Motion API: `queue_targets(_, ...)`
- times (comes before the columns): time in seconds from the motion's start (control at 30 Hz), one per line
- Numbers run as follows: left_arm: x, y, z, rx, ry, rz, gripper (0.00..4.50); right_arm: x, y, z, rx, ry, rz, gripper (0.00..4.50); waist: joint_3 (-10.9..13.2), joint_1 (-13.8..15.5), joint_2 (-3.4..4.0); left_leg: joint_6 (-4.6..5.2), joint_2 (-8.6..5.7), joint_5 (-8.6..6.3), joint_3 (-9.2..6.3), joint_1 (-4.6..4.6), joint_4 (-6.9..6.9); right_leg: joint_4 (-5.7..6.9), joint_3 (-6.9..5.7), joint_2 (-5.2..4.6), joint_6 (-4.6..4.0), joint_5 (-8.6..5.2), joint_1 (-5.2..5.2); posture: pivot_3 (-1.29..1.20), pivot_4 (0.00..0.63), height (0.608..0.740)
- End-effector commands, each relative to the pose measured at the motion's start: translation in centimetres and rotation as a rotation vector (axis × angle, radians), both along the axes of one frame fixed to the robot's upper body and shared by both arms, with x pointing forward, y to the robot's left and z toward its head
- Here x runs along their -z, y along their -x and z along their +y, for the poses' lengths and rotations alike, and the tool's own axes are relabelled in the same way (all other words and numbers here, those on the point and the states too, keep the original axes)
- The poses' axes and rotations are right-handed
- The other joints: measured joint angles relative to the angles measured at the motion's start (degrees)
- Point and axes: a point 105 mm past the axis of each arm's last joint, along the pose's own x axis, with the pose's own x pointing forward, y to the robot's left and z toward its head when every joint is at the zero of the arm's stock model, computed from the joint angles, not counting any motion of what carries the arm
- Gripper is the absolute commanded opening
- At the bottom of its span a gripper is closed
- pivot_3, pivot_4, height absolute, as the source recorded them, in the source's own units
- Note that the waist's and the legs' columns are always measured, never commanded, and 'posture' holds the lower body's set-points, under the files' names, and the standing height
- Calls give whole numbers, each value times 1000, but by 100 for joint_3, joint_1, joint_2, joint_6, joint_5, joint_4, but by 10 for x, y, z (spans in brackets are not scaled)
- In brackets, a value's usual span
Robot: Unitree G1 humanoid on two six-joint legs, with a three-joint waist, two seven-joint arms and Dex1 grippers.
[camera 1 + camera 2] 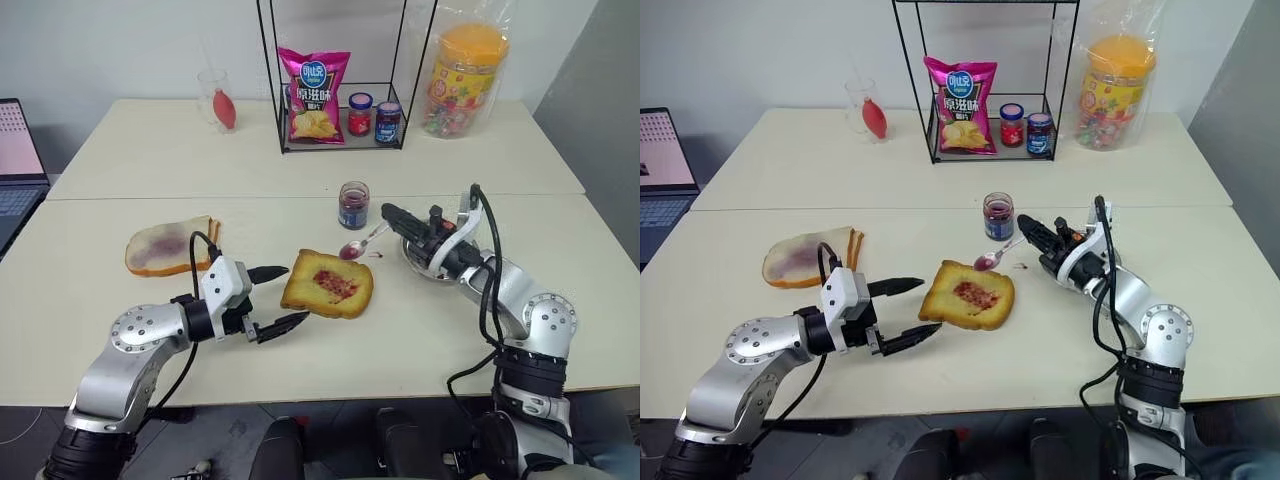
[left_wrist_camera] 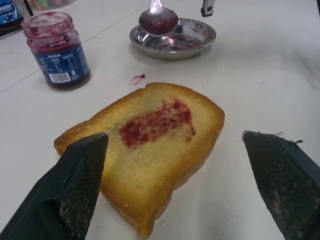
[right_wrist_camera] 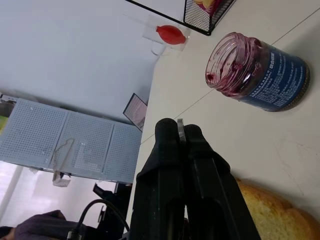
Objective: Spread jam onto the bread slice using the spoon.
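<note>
Already a small patch of jam [image 2: 157,122] lies on the bread slice [image 1: 327,285], most still bare. Right end effector [image 1: 392,214] grips the spoon [image 1: 362,243], seemingly loaded; left end effector [image 1: 280,297] stands wide open, empty

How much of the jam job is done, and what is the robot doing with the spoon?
Partly done: the bread slice already has a red jam patch in its middle, but the golden edges around it are bare. In hand: the right gripper is shut on the spoon, whose bowl carries jam and hangs above the table between the open jam jar and the bread. Left: spreading jam over the rest.
</note>
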Motion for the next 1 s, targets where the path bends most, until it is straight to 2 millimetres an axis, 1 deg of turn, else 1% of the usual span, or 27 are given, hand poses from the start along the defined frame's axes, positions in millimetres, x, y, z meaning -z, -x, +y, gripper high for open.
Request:
queue_targets(0.03,-9,2,-7,43,5,-41,4500,-6,6,1,-9,11,-48,91,0,0,0,0,0,0,0,0,-1,0,-1,0,0,0,0,0,150,740)
queue_targets(0.1,-10,2,-10,52,5,-44,4500,-8,7,0,-9,11,-56,91,0,0,0,0,0,0,0,-1,-1,1,0,0,0,0,-1,0,150,740)
queue_targets(0.2,-14,3,-20,93,14,-54,4500,-14,8,-11,20,-5,-81,91,0,2,0,0,-1,0,1,-1,1,1,1,0,0,0,-1,0,150,740)
queue_targets(0.3,-24,3,-34,143,30,-69,4500,-20,5,-34,96,-11,-99,91,0,23,0,0,-2,0,0,-4,3,0,0,-1,1,1,0,0,150,740)
queue_targets(0.33,-26,1,-40,156,36,-53,4500,-22,3,-44,135,-4,-106,91,0,26,0,0,-3,0,0,-5,3,0,0,-1,1,1,0,0,150,740)
queue_targets(0.37,-28,1,-46,174,36,-47,4500,-23,2,-54,170,0,-111,91,0,33,0,0,-3,0,0,-5,4,0,0,-1,2,1,0,0,150,740)
queue_targets(0.47,-29,-2,-57,202,16,-54,4500,-25,-1,-75,239,14,-118,91,0,24,-1,0,-5,0,1,-5,4,-2,1,-1,3,1,1,0,150,740)
queue_targets(0.5,-29,-5,-63,212,-1,-63,4500,-27,-2,-86,274,28,-126,91,0,15,0,0,-4,0,1,-4,4,-2,1,-1,3,1,2,0,150,740)
queue_targets(0.57,-37,-8,-80,256,3,-81,4500,-27,-3,-113,356,81,-139,91,3,16,4,0,-3,0,2,-3,1,-2,3,2,3,1,0,0,150,740)
queue_targets(0.67,-41,-11,-98,300,-29,-95,4500,-25,-5,-137,413,138,-155,91,3,38,2,0,-5,0,2,-5,6,-1,1,1,3,1,2,0,150,740)
queue_targets(0.77,-48,-16,-112,314,-41,-100,4500,-18,-9,-148,439,194,-163,91,2,24,1,0,-7,0,3,-1,8,-4,3,1,5,2,9,0,150,740)
queue_targets(0.8,-49,-17,-114,315,-41,-100,4500,-16,-11,-150,440,211,-166,91,2,10,2,0,-7,0,3,-1,8,-4,3,1,6,2,9,0,150,740)
queue_targets(0.9,-59,-24,-132,329,-30,-122,4500,-1,-18,-156,452,264,-151,91,2,-4,2,1,-2,0,5,4,7,0,6,7,6,2,9,0,150,740)
queue_targets(1.0,-62,-27,-140,336,-32,-132,4500,7,-24,-159,459,286,-153,91,3,5,2,1,-4,0,2,5,8,2,3,8,6,2,11,0,150,740)
